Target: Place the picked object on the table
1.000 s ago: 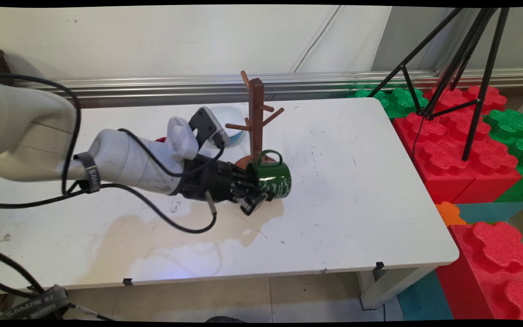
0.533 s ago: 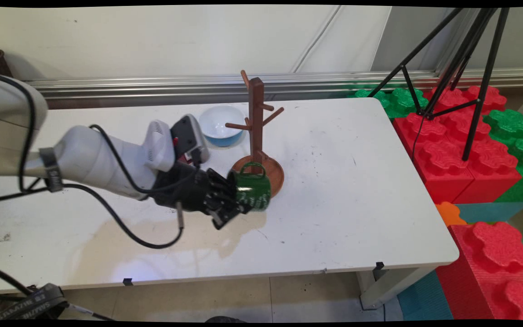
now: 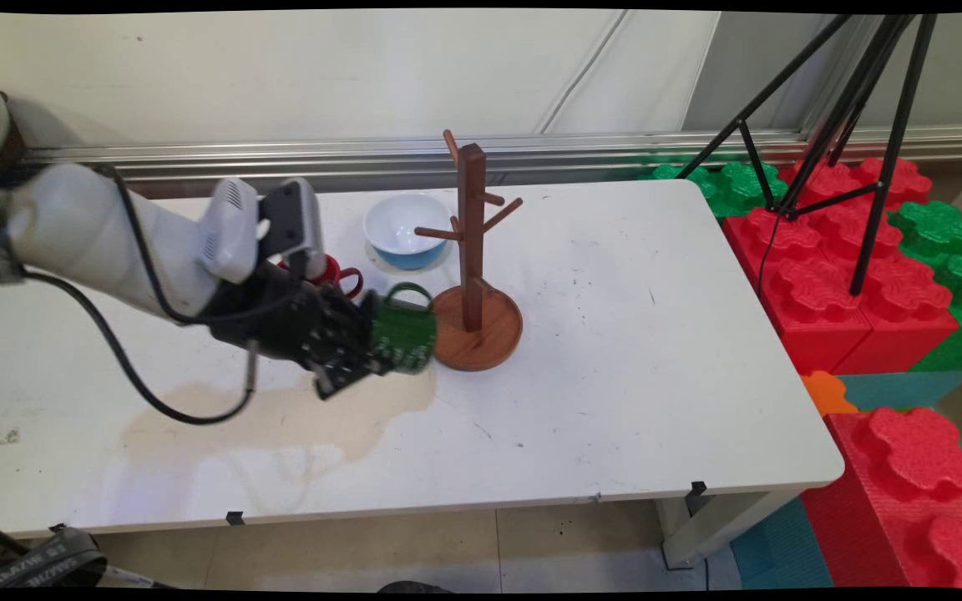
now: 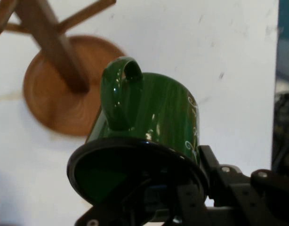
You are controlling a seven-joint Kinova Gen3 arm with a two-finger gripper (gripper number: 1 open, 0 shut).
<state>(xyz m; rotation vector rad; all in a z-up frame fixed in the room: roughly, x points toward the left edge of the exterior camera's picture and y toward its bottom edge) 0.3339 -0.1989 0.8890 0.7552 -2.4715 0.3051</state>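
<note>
My gripper (image 3: 368,351) is shut on the rim of a green mug (image 3: 403,334), which I hold on its side above the table with its handle pointing up. In the hand view the green mug (image 4: 149,122) fills the middle, its dark mouth toward the camera, one finger inside the rim and one outside at my gripper (image 4: 182,197). The wooden mug tree (image 3: 473,267) stands just right of the mug, its round base (image 4: 64,89) beyond the handle. A red mug (image 3: 335,274) sits on the table behind my hand.
A white and blue bowl (image 3: 406,229) stands behind the mug tree, near the table's far edge. My arm's brownish shadow (image 3: 281,417) spreads over the table's near left. A black tripod (image 3: 832,108) and red and green foam blocks (image 3: 857,275) stand past the table's right edge.
My arm has drawn back to the left with the green mug, from in front of the mug tree's base to its left side. The bowl and red mug are now less hidden by my arm.
</note>
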